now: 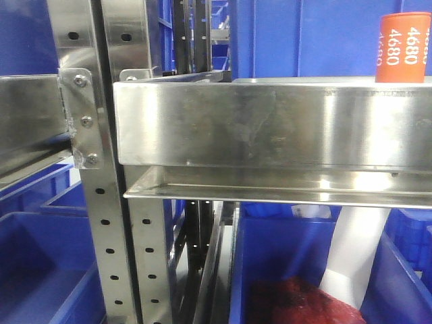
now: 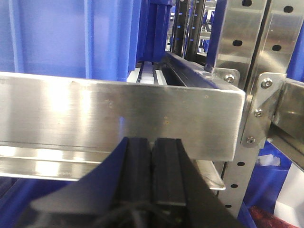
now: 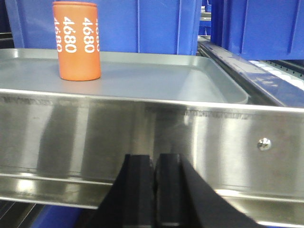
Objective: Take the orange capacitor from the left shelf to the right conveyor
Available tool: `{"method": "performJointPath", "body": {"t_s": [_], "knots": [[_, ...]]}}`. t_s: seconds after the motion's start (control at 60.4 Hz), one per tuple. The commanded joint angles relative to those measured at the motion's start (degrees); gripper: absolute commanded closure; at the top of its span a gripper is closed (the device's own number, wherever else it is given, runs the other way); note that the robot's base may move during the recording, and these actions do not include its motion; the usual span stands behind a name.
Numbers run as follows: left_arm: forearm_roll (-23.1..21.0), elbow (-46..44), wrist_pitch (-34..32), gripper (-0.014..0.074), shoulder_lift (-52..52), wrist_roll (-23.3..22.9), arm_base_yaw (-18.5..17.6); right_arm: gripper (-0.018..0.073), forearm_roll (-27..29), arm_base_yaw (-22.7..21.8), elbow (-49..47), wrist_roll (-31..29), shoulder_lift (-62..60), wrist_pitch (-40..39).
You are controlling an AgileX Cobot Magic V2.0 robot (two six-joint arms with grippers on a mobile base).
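The room is close-packed racking in brushed steel and blue plastic. In the front view, the left shelf (image 1: 270,125) fills the middle with a shiny flat tray front, and a thin lip juts out below it. To its left stand two perforated posts (image 1: 101,229) side by side, joined to a neighbouring tray by a corner bracket (image 1: 79,121) with three bolts. Under the shelf sit blue bins (image 1: 40,270). The one on the right holds crumpled red material (image 1: 304,304) and a white object (image 1: 358,250) that I cannot identify. More blue bin walls close off the background behind the shelf.

Both arms are level with the shelf, each wrist camera looking straight at a steel tray front. The left gripper (image 2: 152,141) is low in its view, just before the steel, and its two black fingers (image 2: 137,166) are pressed together with nothing between them. The right gripper (image 3: 154,157) is in the same pose at the front of its tray, pads meeting along a thin seam and holding nothing.

Beyond the right gripper's steel edge lies one shallow grey tray (image 3: 223,92). The single orange capacitor (image 3: 77,40) stands upright on it, towards the far left part, with white "4680" running down its side and a blue bin wall behind. It is above and left of the right gripper and well apart from it. In the front view it shows at the top right, rising above the shelf's edge.
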Motion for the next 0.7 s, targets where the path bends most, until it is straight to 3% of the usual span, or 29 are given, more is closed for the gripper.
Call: {"method": "performJointPath", "body": {"t_s": [0.0, 0.679], "knots": [[0.0, -0.3, -5.1, 0.0701, -1.1, -0.1, -0.2, 0.0527, -0.2, -0.2, 0.2, -0.3, -1.3, -5.0], [0.0, -0.3, -5.1, 0.0701, -1.1, -0.1, -0.2, 0.0527, -0.2, -0.2, 0.2, -0.3, -1.3, -5.4]]}}
